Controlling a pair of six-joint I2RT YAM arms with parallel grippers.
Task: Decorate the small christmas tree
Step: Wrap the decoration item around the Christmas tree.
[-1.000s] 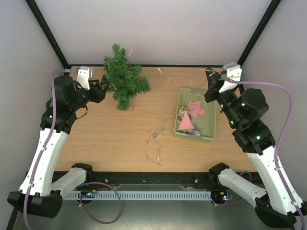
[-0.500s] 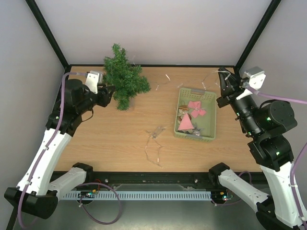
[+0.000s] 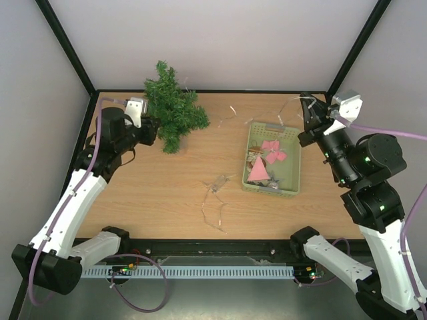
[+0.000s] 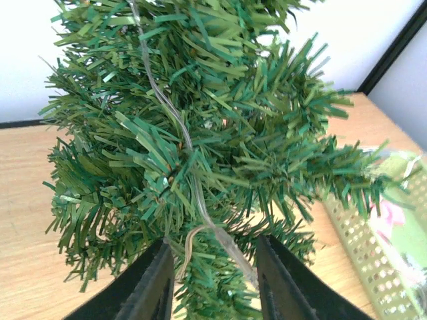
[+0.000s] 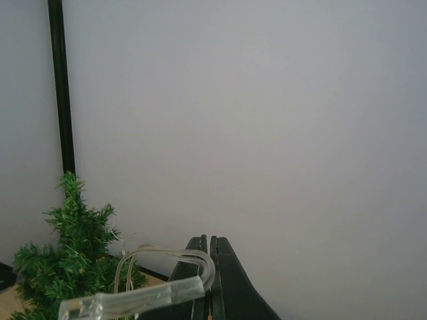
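A: Green tree first. Where is it?
B: The small christmas tree [image 3: 175,112] stands upright at the far left of the wooden table [image 3: 153,193], close to the back wall.
A: Left gripper?
B: The left gripper [image 3: 152,128] sits at the tree's lower left side, pointing into the branches. In the wrist view its two black fingers [image 4: 150,287] are apart. Low needles and a length of the clear light string [image 4: 187,148] lie in the gap. Can't tell if the pads press on anything.
A: Right one?
B: The right gripper [image 5: 209,243] is raised near the far right corner, just beyond the basket. Its fingers are together, clamped on the same clear string. A loop bends out of the closed tips and a thicker clear tube end sticks out to the left.
A: String path?
B: Bits of it show across the back of the table between the right gripper and the tree. The left wrist view has it running down the tree's front.
A: Anything else?
B: A pale green basket [image 3: 270,192] sits on the right half of the table, near the right gripper and well apart from the tree. Inside are a pink bow [image 3: 272,151], a pink cone shape [image 3: 258,171] and small bits I can't make out. A loose clear strand [image 3: 215,200] lies on bare wood just left of the basket, near the table's middle.
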